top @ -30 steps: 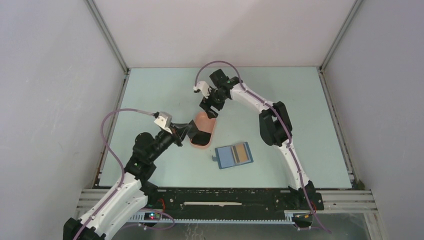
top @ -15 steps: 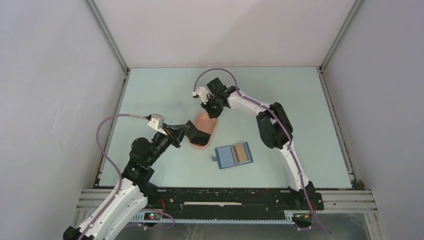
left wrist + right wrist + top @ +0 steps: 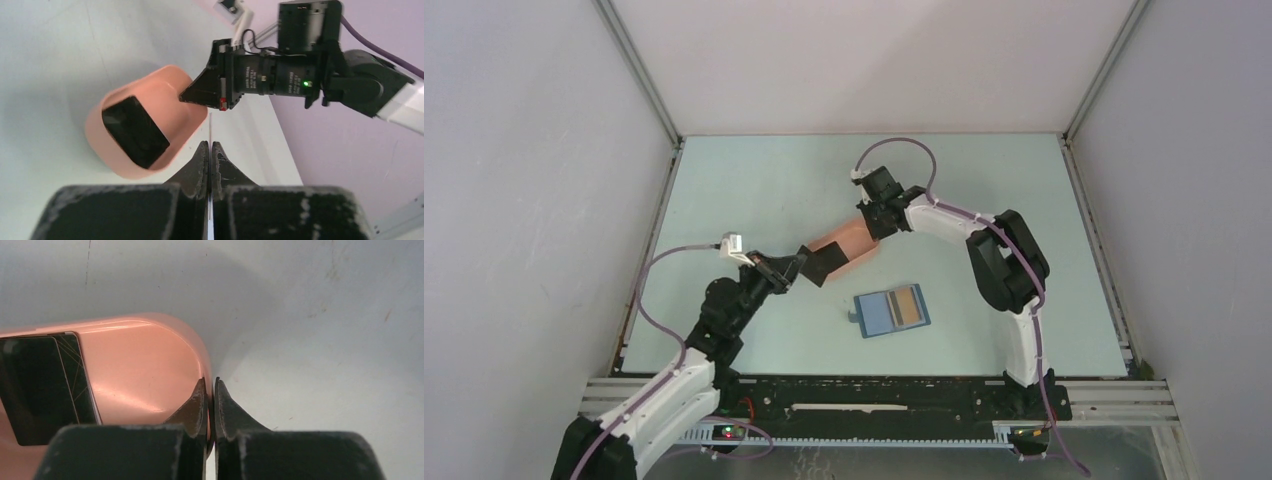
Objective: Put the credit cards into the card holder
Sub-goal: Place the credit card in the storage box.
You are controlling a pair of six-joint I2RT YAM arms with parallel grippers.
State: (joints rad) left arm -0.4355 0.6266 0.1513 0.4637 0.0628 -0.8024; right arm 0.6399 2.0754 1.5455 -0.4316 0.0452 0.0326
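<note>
My left gripper point(image 3: 802, 266) point(image 3: 210, 144) is shut on a thin black credit card point(image 3: 826, 262), seen edge-on as a fine line point(image 3: 210, 126) in the left wrist view. It hangs just left of the pink oval tray point(image 3: 852, 243) point(image 3: 165, 92). Another black card point(image 3: 135, 131) point(image 3: 40, 385) lies inside that tray. My right gripper point(image 3: 871, 226) point(image 3: 210, 389) is shut on the tray's far rim point(image 3: 200, 357), one finger inside and one outside. The blue card holder point(image 3: 882, 315) lies open nearer the front, with a tan-orange card point(image 3: 907, 305) in its right half.
The pale green table point(image 3: 754, 190) is walled by white panels on three sides. The right arm's forearm point(image 3: 954, 218) reaches across above the card holder. A black rail point(image 3: 874, 395) runs along the near edge.
The right gripper has shut on the tray's far rim and swung right, turning the tray with it. The left arm has come down slightly, still gripping the black card.
</note>
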